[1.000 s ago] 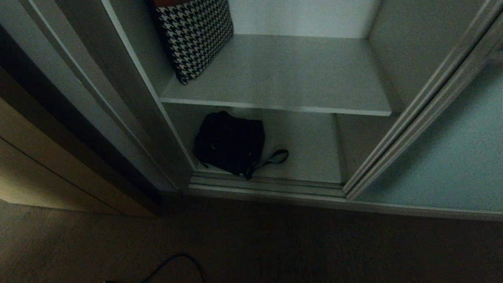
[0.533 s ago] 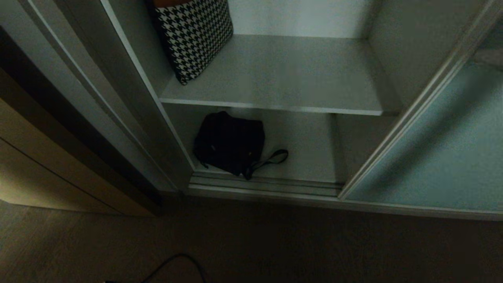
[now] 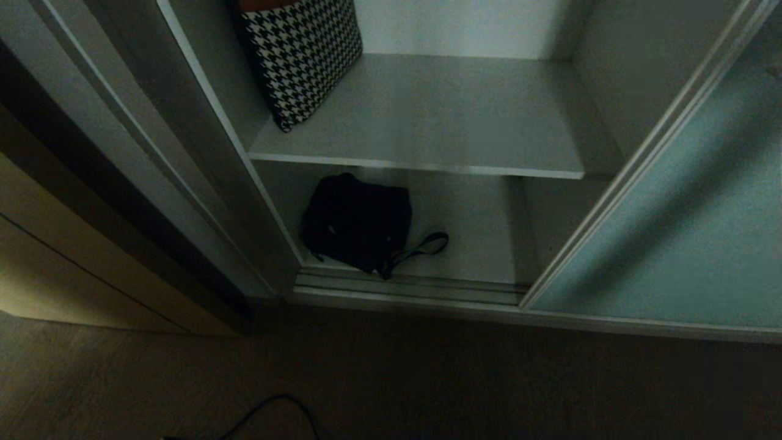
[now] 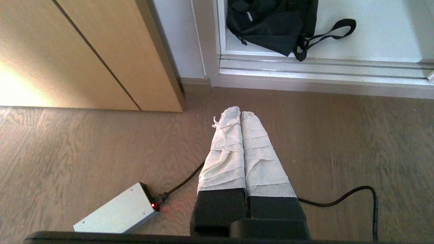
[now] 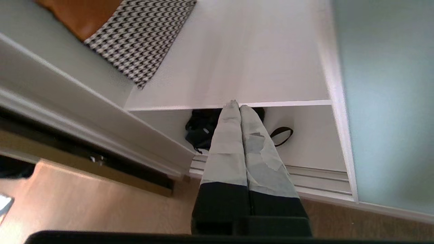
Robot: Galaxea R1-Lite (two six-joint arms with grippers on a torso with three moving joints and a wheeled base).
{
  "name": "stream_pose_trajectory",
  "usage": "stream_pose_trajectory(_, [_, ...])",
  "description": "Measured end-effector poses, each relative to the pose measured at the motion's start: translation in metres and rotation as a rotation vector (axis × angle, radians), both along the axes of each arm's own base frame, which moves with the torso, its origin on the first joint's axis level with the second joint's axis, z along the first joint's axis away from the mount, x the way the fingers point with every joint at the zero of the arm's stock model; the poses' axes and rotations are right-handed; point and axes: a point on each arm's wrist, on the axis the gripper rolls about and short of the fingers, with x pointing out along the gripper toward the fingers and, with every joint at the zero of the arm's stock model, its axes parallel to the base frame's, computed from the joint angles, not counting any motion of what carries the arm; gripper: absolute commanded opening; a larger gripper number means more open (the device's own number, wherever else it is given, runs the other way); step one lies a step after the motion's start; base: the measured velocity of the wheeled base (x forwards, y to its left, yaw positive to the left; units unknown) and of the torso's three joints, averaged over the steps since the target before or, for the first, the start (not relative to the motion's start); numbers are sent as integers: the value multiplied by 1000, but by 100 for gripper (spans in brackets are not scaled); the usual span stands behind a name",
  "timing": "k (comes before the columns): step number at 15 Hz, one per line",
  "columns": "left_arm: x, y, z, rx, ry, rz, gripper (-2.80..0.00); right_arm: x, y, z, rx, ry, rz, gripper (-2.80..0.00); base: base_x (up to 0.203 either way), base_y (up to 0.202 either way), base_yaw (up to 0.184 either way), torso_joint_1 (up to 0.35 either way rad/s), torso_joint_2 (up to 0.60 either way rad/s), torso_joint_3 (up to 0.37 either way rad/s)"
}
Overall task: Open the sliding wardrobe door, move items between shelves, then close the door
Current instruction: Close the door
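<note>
While the sliding wardrobe door (image 3: 684, 201) covers the wardrobe's right side, the black bag (image 3: 357, 221) lies at the bottom shelf's (image 3: 476, 244) front left corner. Both the left pincer (image 4: 240, 112) and the right pincer (image 5: 237, 105) are pressed closed, empty.

Looking very dim in the head view, with the floor (image 3: 391, 379) sinking almost to black and the black bag (image 3: 357, 223) losing its folds in the shade. Catching a broad diagonal shadow across the sliding wardrobe door (image 3: 672, 214). Showing far brighter and more even in both wrist views. Glaring washed-out white on the beige cabinet front (image 4: 20, 84) at one edge. Shading softly beneath the upper shelf (image 5: 237, 67).
</note>
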Motion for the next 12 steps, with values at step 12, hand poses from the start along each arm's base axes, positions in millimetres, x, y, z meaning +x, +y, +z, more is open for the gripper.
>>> stream_pose_trajectory(12, [0, 0, 0, 0, 0, 0, -280, 32, -30, 2, 90, 44, -88, -280, 0, 0, 0, 0, 0, 0])
